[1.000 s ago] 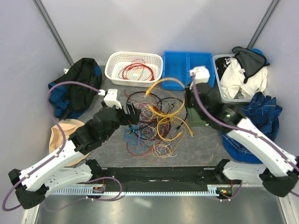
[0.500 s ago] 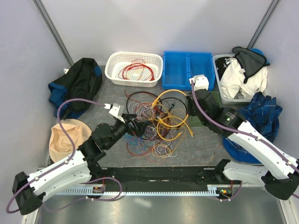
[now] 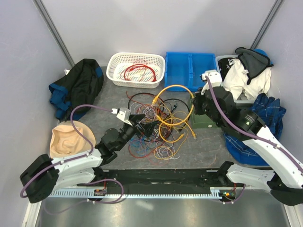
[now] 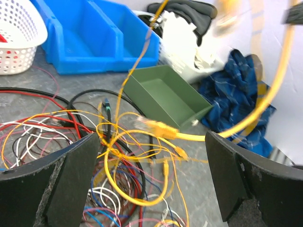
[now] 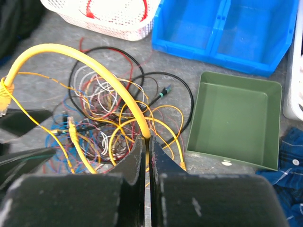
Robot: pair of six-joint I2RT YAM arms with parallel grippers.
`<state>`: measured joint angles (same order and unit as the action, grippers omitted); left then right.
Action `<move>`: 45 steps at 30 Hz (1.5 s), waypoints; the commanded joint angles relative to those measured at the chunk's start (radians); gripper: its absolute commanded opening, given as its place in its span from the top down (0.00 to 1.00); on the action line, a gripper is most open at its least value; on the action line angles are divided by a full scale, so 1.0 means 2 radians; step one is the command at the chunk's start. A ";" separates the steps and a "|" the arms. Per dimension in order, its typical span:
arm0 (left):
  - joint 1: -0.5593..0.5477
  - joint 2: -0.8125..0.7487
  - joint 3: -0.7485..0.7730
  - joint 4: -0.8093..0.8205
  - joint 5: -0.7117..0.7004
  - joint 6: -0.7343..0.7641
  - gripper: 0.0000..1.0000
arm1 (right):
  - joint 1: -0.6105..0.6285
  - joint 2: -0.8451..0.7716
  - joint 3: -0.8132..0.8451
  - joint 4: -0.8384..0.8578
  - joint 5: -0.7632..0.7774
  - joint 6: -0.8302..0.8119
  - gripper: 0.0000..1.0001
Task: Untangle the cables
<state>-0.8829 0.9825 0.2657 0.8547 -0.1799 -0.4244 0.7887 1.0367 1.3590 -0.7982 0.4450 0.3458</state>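
Note:
The cables [image 3: 154, 128] lie in a loose, many-coloured tangle on the grey table, also seen in the left wrist view [image 4: 113, 156]. My right gripper [image 3: 193, 106] is shut on a thick yellow cable [image 5: 94, 64] and holds it up in an arch above the pile [image 5: 104, 127]. The cable enters the jaws [image 5: 147, 142] at their tips. My left gripper [image 3: 142, 126] hangs low over the tangle's left side, wide open [image 4: 151, 179] with nothing held. A yellow plug [image 4: 158, 127] sits blurred ahead of its fingers [image 4: 52, 184].
A white basket [image 3: 136, 69] with a red cable, blue bins [image 3: 191, 70] and a bin of clothes [image 3: 244, 78] line the back. A green tray [image 3: 204, 121] sits under the right arm. Dark clothing [image 3: 78, 87] and a beige hat [image 3: 68, 139] lie left, blue cloth [image 3: 265, 118] right.
The left arm has dropped and reached forward to the tangle, still open. The right gripper has barely moved, still holding the yellow cable in an arch above the pile.

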 commanded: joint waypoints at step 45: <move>0.094 -0.093 0.369 -0.379 -0.074 -0.010 0.98 | 0.000 -0.041 -0.074 0.007 0.126 0.022 1.00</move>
<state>-0.6998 0.7971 0.8337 0.4881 -0.3634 -0.4622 0.7887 0.9440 1.2381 -0.8665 0.5705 0.3637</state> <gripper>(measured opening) 0.032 0.011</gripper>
